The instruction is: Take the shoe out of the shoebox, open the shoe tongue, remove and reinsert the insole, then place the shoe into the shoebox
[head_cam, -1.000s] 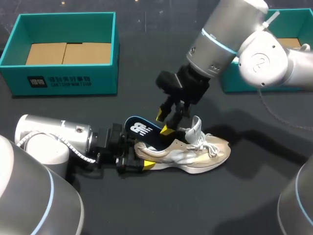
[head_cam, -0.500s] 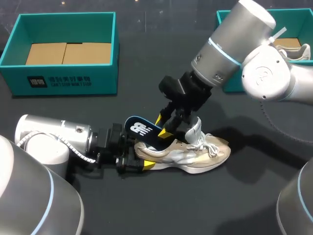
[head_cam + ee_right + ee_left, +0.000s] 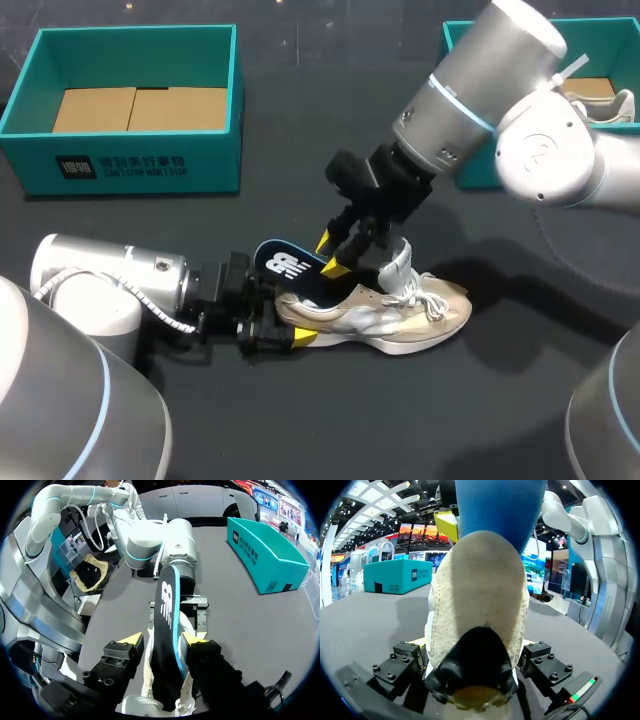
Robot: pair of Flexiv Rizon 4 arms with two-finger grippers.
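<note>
Head view, lower left of the frame: my left end effector (image 3: 285, 322) is clamped on the heel of the shoe (image 3: 400, 315), which rests mid-frame on the worktop (image 3: 300, 420). Just beyond it, my right end effector (image 3: 332, 254) pinches the dark insole (image 3: 290, 268), which is partly out of the shoe. That arm's elbow has shifted a little toward the lower right since a second ago.

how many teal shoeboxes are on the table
2. The left shoebox stands at the table's far left, open, with cardboard inside. The right shoebox is at the far right, largely hidden behind the right arm.
</note>
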